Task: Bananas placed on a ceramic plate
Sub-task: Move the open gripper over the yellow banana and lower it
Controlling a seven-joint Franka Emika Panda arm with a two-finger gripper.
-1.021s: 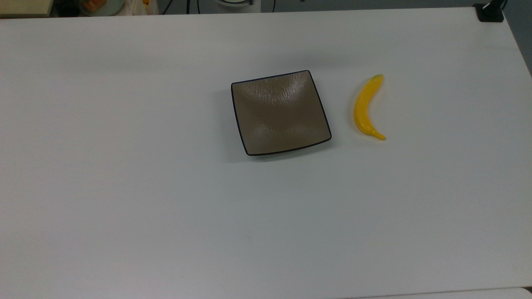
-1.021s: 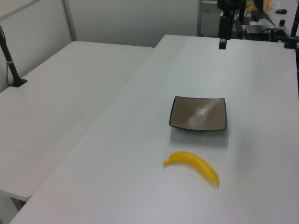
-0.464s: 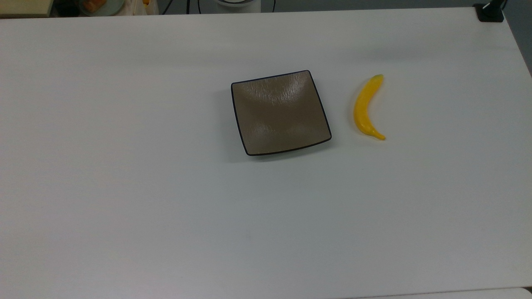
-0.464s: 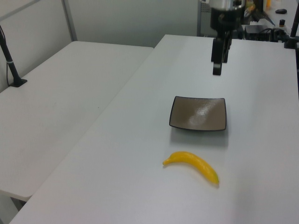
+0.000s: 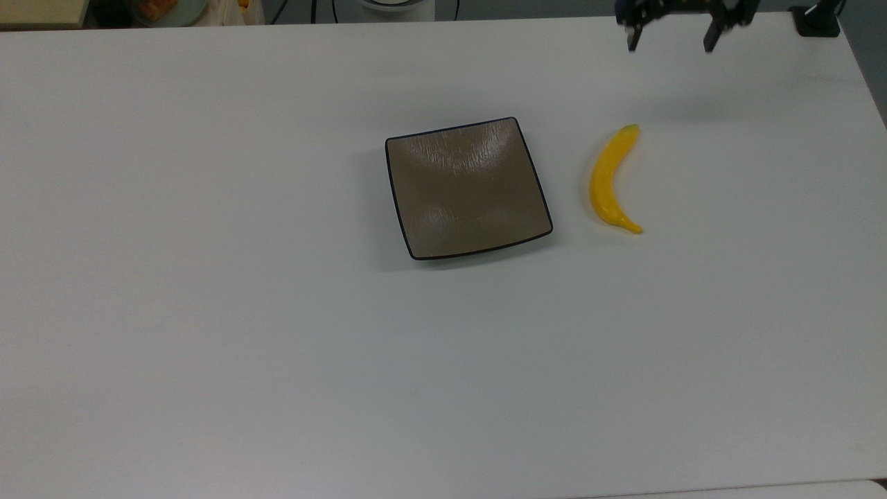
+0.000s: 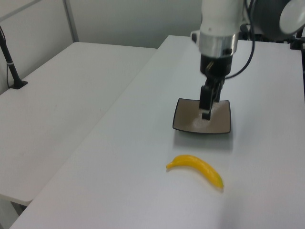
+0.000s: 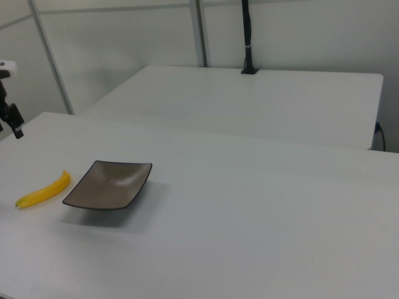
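Banana (image 5: 607,181) well below open pincer (image 5: 671,41)

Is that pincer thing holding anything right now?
Nothing. The pincer is open and empty in the air, while the banana lies untouched on the table beside the plate.

A white desk (image 5: 277,346) occupies the room. A second white table (image 6: 52,105) adjoins the desk. Pale wall panels (image 7: 124,50) stand behind the second table, which carries a black post (image 7: 247,37).

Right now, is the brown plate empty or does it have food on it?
Empty. The ceramic plate has a bare surface, and the banana lies on the table beside it, apart from it.
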